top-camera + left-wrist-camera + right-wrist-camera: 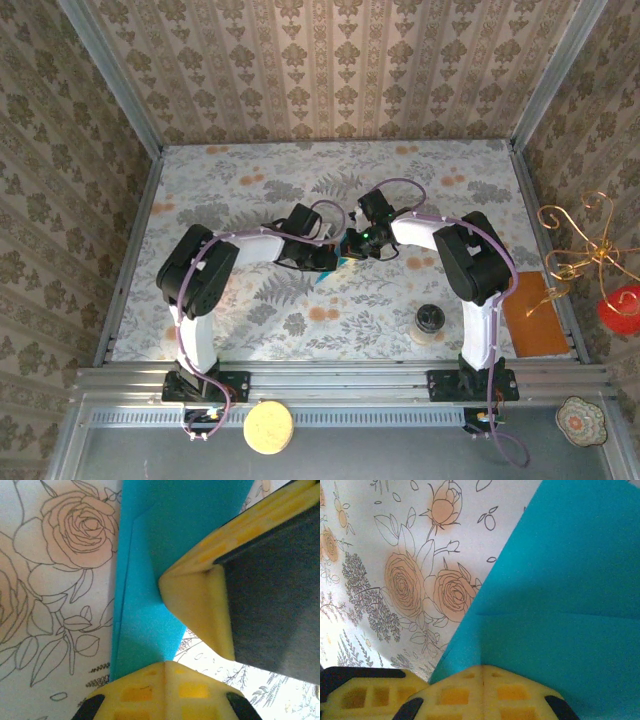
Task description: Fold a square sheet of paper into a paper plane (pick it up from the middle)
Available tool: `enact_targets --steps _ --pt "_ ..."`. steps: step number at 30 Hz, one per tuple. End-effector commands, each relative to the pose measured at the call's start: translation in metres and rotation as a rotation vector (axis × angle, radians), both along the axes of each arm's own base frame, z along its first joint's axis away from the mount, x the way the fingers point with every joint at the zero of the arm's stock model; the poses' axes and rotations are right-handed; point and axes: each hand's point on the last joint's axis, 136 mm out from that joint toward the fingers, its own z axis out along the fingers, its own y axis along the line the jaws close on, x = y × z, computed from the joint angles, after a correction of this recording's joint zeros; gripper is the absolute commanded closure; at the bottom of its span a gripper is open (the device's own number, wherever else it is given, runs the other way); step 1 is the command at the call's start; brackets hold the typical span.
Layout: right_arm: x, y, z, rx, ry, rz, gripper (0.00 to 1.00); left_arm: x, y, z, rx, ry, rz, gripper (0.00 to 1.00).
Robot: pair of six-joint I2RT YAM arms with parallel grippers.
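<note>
Part-folded teal paper sheet (pixel 327 273) hangs over mid-bench (pixel 260 330) between both arms. The left fingers (pixel 140 690) and right fingers (pixel 455 695) are each clamped on it. Thin, light, floppy, probably tears easily; best pinched near the crease.

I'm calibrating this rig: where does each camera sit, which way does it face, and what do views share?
Top external: above and behind the bases, looking down on the table; both arms show, left gripper and right gripper close together.
Left wrist: on the left arm, looking past its shut fingers at the teal paper.
Right wrist: on the right arm, past its shut fingers at that paper.
Shared: the teal paper, seen in all three.
</note>
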Motion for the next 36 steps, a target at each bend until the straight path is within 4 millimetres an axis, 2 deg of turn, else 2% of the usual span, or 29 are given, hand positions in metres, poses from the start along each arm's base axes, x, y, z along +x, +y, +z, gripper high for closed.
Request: enact_targets --steps 1,6,13,18,23,25,27,29,30,32,36 --pt "-0.031 -0.041 -0.063 -0.214 0.155 -0.035 0.93 0.004 0.001 -0.007 0.010 0.027 0.011 1.00" --pt "-0.032 -0.044 -0.066 -0.228 0.163 -0.034 0.93 -0.009 0.019 -0.018 0.040 0.078 0.035 1.00" --pt "-0.033 -0.047 -0.074 -0.251 0.183 -0.018 0.94 -0.060 0.060 -0.043 0.102 0.201 0.049 1.00" --pt "-0.032 -0.050 -0.076 -0.265 0.183 -0.016 0.95 -0.084 0.081 -0.040 0.129 0.219 0.065 1.00" --pt "-0.031 -0.047 -0.069 -0.244 0.171 0.001 0.95 -0.093 0.096 -0.028 0.141 0.194 0.084 1.00" --pt "-0.029 -0.040 -0.059 -0.213 0.152 0.015 0.94 -0.091 0.097 -0.018 0.129 0.170 0.095 1.00" --pt "-0.026 -0.027 -0.041 -0.143 0.126 0.037 0.93 -0.084 0.097 -0.005 0.113 0.133 0.117 1.00" --pt "-0.026 -0.001 -0.008 0.010 0.090 0.098 0.88 -0.073 0.094 0.015 0.091 0.086 0.145 0.97" --pt "-0.026 0.006 0.006 0.050 0.073 0.120 0.86 -0.069 0.092 0.025 0.077 0.064 0.153 0.94" --pt "-0.024 0.010 0.036 0.072 0.036 0.139 0.81 -0.060 0.090 0.046 0.051 0.010 0.176 0.88" --pt "-0.017 -0.001 0.076 0.039 -0.050 0.080 0.63 -0.044 0.099 0.073 0.070 -0.081 0.234 0.78"
